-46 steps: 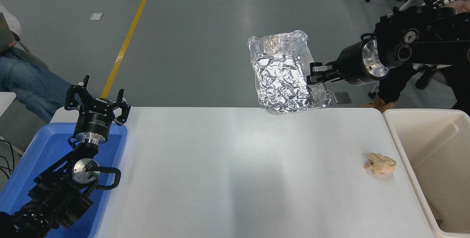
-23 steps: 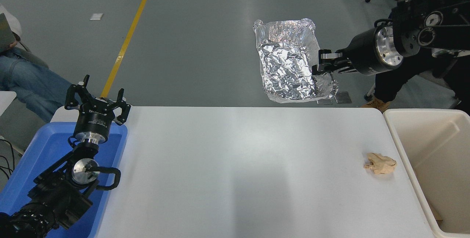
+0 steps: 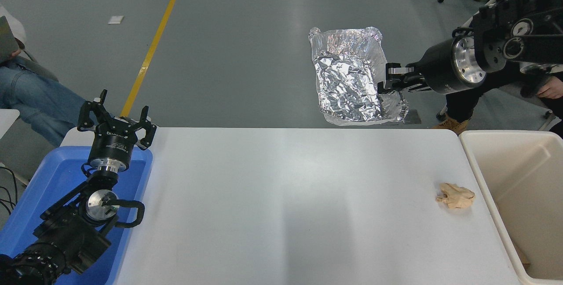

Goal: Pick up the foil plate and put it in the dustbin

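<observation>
My right hand is clamped on the right rim of the foil plate, up in the air past the counter's far edge — feather-light, flimsy, crushable, so rim grip suits it toward the dustbin.

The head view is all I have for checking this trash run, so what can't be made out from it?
- Dustbin: cut off by the right and bottom edges, so most of its contents are unseen.
- Right gripper: its grip on the foil plate is partly hidden by the plate's rim.
- Blue tub: largely covered by the parked left gripper and its arm.
- Height of the plate above the table: cannot tell.
</observation>
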### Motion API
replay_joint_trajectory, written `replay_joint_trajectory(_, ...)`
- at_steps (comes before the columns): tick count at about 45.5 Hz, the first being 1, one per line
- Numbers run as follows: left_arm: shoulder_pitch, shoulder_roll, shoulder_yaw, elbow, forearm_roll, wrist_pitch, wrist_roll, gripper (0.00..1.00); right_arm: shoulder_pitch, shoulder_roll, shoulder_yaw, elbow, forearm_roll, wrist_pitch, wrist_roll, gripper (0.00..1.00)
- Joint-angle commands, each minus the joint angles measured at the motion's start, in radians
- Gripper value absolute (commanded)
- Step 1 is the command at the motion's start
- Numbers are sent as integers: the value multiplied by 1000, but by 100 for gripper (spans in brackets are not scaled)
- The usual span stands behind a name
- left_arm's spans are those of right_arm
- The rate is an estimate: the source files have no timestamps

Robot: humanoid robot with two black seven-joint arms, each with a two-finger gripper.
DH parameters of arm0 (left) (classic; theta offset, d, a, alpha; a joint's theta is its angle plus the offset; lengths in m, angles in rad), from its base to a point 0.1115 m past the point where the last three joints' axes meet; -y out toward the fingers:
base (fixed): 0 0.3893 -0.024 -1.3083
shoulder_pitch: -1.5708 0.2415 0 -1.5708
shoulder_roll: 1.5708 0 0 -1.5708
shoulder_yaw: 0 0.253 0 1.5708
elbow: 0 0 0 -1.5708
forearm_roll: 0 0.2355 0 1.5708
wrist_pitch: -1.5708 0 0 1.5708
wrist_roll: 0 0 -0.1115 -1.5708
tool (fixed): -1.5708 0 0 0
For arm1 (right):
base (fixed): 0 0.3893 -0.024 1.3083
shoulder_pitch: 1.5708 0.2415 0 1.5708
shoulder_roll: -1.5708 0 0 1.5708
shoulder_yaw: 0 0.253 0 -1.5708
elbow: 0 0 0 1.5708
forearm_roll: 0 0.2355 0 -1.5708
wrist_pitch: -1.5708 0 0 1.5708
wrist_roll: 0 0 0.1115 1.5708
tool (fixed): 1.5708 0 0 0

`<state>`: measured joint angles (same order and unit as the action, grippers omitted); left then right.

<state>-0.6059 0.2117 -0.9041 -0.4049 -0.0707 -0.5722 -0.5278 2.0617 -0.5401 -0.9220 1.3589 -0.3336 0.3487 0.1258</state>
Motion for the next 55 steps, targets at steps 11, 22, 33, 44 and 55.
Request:
replay_joint_trajectory(11, 0, 0, 1, 0, 0, 0, 0, 99, -181, -23, -12, -222, 10, -10, -8, 0)
replay_joint_trajectory(22, 0, 0, 1, 0, 0, 0, 0, 99, -412, -64, 8, -518, 24, -13, -9, 0)
replay_joint_trajectory(33, 0, 0, -1, 0, 0, 0, -1, 99, -678, -70, 20, -811, 234, -13, -9, 0)
replay_joint_trajectory(44, 0, 0, 1, 0, 0, 0, -1, 99, -916, -69, 22, -1008, 452, -33, -14, 0)
replay_joint_trajectory(55, 0, 0, -1, 0, 0, 0, 0, 99, -1092, -69, 54, -1066, 533, -120, -17, 0)
